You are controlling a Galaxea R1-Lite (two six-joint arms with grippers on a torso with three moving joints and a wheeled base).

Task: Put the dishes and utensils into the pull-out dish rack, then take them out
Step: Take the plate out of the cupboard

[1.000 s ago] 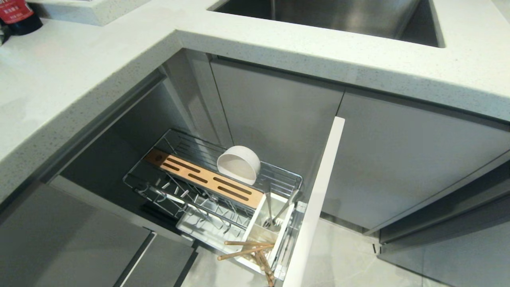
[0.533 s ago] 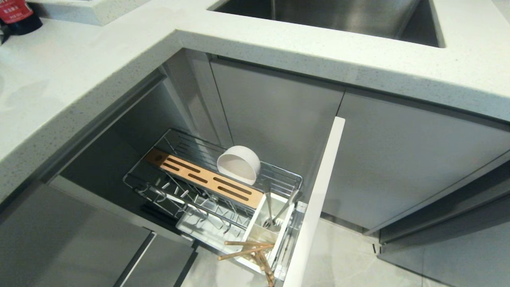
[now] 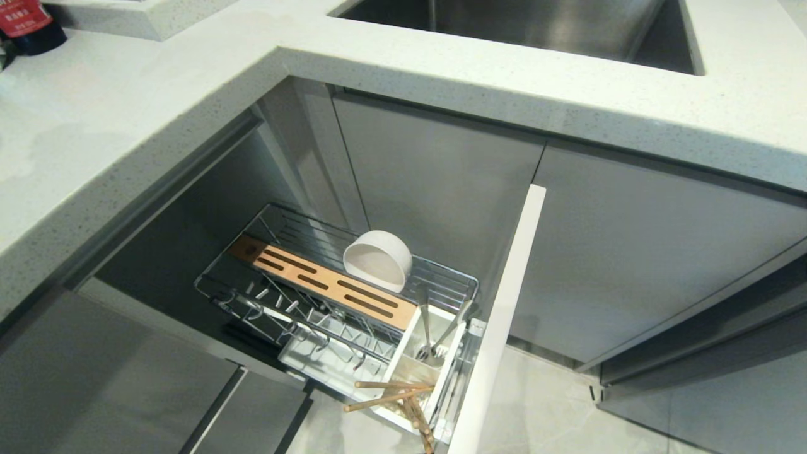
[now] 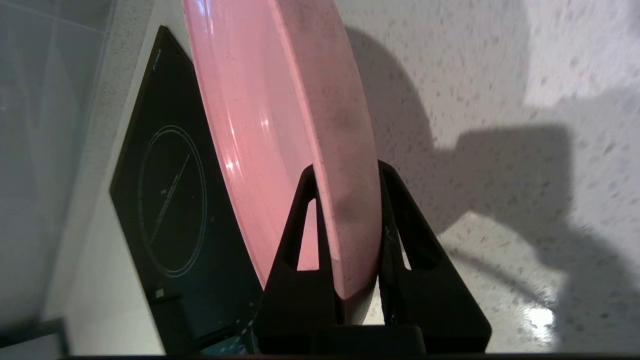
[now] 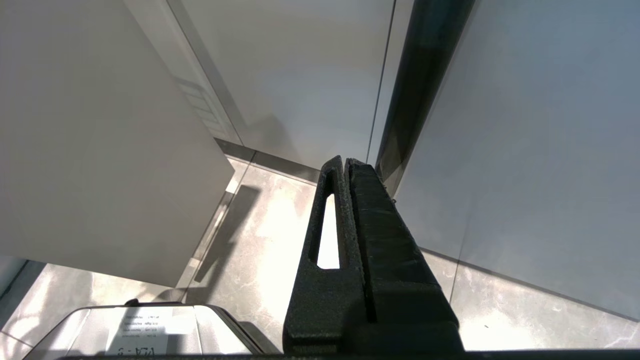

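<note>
The left gripper (image 4: pixel 345 172) is pinching the flat round pale-pink plate (image 4: pixel 280 125) by its rim above the speckled white counter (image 4: pixel 500 75), seemingly for loading into the chrome wire pull-out dish rack (image 3: pixel 277 309), which next calls for lowering it edge-on between the prongs, while the right gripper (image 5: pixel 346 167) is hanging pressed together by the grey cabinets.

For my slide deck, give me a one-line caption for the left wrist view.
Left gripper shut on the rim of the pale-pink plate, held above the white speckled countertop beside a black induction hob.
</note>
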